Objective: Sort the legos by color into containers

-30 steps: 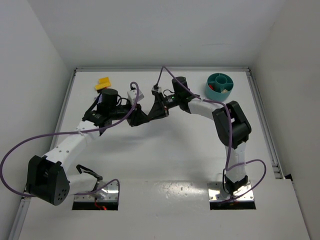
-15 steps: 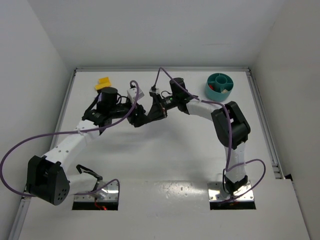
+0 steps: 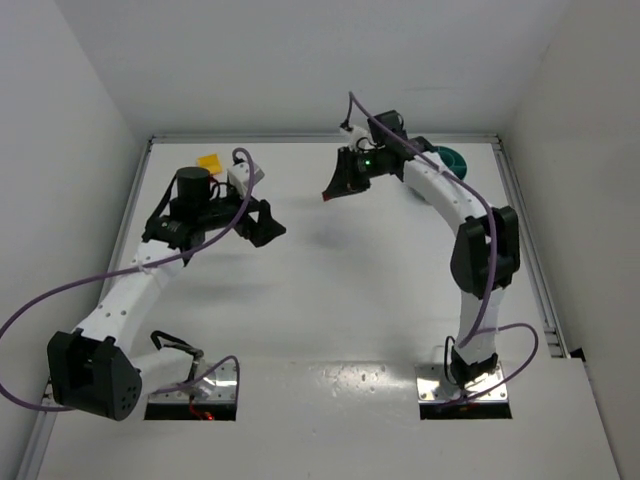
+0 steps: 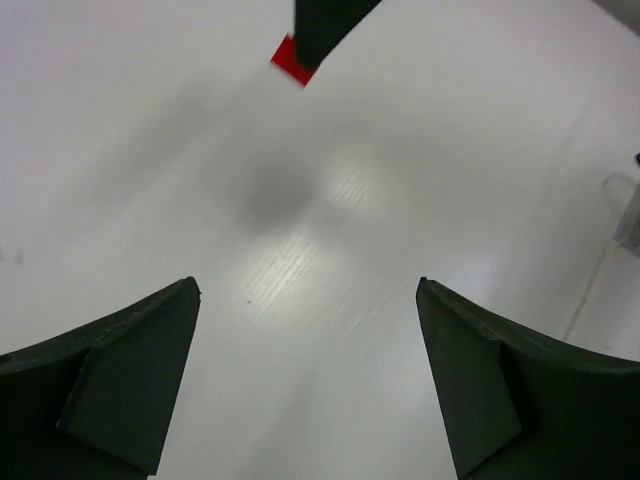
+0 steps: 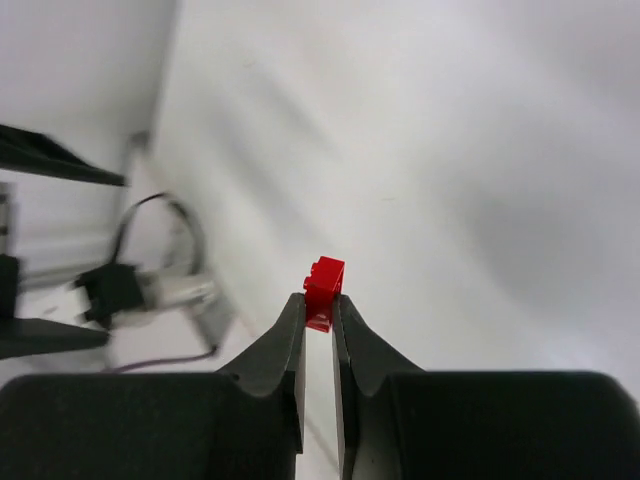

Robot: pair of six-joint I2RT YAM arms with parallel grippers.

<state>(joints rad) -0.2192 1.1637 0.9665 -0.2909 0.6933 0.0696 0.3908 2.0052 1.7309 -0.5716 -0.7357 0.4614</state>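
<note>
The white table (image 3: 330, 300) stands between white walls. Nearest, the left pincer (image 3: 262, 222) hovers over bare table with its jaws spread wide and nothing between them. Beyond it and to its right, the right pincer (image 3: 335, 190) is clamped on a red lego (image 5: 324, 280), nipped at its very fingertips, clear of the table. Farther back, yellow legos (image 3: 209, 162) lie left of the left pincer. The teal dish (image 3: 452, 160) sits right of the right pincer, partly hidden by the right arm (image 3: 440, 190).
</note>
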